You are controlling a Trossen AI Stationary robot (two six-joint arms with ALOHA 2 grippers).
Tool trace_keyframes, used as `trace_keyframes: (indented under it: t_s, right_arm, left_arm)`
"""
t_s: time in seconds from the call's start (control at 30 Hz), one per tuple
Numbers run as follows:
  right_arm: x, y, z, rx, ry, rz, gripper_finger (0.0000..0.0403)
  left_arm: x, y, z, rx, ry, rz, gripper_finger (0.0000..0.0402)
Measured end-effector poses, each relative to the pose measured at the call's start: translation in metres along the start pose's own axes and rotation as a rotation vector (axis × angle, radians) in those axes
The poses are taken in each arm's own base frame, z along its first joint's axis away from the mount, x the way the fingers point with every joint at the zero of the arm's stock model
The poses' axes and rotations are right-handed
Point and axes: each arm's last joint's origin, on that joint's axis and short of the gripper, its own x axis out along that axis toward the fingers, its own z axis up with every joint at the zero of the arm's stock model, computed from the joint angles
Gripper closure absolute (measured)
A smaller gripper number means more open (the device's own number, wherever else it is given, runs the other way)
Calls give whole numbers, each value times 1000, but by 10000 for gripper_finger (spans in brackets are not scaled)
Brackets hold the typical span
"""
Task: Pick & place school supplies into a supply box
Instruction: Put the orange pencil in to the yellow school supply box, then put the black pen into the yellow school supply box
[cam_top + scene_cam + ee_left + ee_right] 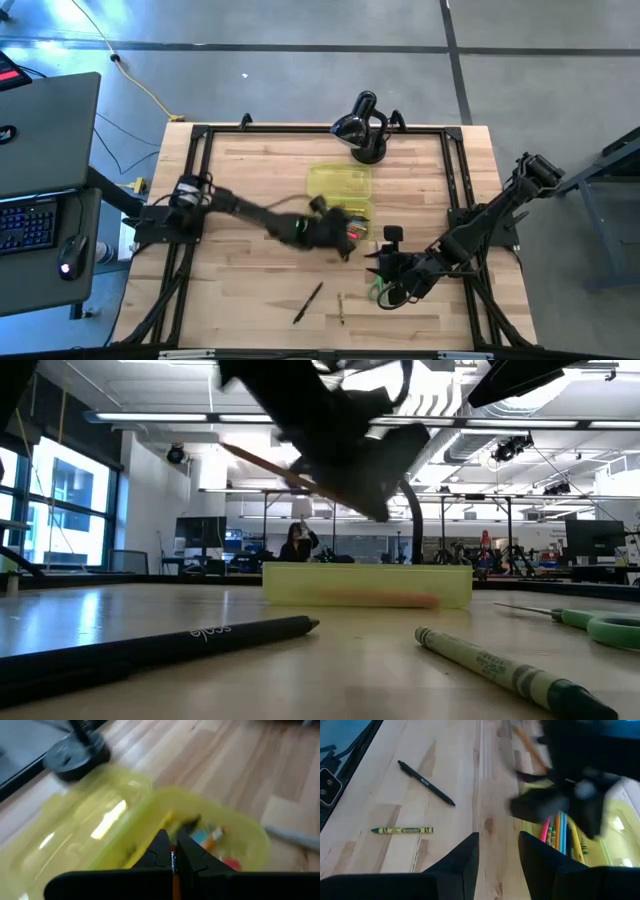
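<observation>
- The translucent yellow-green plastic supply box point(343, 193) lies open near the middle of the wooden table point(250, 290), its lid folded back toward the black domed device point(362, 128) at the far edge — so the tray is open from above for dropping things in.
- The left gripper point(340, 232) hangs over the near end of that tray. In its wrist view the two dark fingers point(161, 851) are pinched almost together on a thin orange wood-coloured pencil point(173, 870), which runs between them; in the low view the pencil point(262, 464) slants up and away from the gripper, clear of the table. Held over the tray like this, it looks set for a release into the box.
- Several pencils and pens — pink, orange, yellow among them point(560, 832) — already lie side by side in the tray.
- The right gripper point(385, 285) waits near the table's right front, its fingers point(465, 855) partly open and holding nothing; the green-handled scissors point(600, 625) lie on the table close by it.
- Still out on the table: a black pen point(426, 783) and a green crayon point(402, 830), well apart from the box toward the front edge.
- By my judgement the task is partway done, with at least these three items left to collect.
</observation>
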Motion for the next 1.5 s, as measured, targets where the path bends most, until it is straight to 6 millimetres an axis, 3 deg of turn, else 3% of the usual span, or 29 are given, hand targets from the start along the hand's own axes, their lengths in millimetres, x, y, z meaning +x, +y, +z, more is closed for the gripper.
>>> trace_keyframes:
  t_s: [0.13, 0.27, 0.5, 1.03, 1.17, 1.3, 1.5]
  right_arm:
    - [0, 0, -1, 12, 5, 1, 285]
    - [0, 0, -1, 7, 9, -2, 285]
    - [0, -1, -3, -3, 24, -8, 285]
    - [0, -1, -3, -4, 19, -28, 285]
    - [0, -1, -3, -3, 22, -22, 285]
    - [0, -1, -4, 7, 34, -11, 285]
    - [0, -2, -8, 53, 70, -15, 285]
  left_arm:
    - [30, 29, 17, -16, 27, -111, 372]
    - [60, 47, 10, -52, 123, -234, 363]
    - [93, 37, -18, -56, 144, -261, 355]
    - [90, 33, 2, -20, 29, -313, 263]
    - [77, 33, 31, -18, -30, -350, 252]
    - [61, 35, 57, 40, 44, -381, 250]
    - [14, 39, 97, 127, 233, -479, 250]
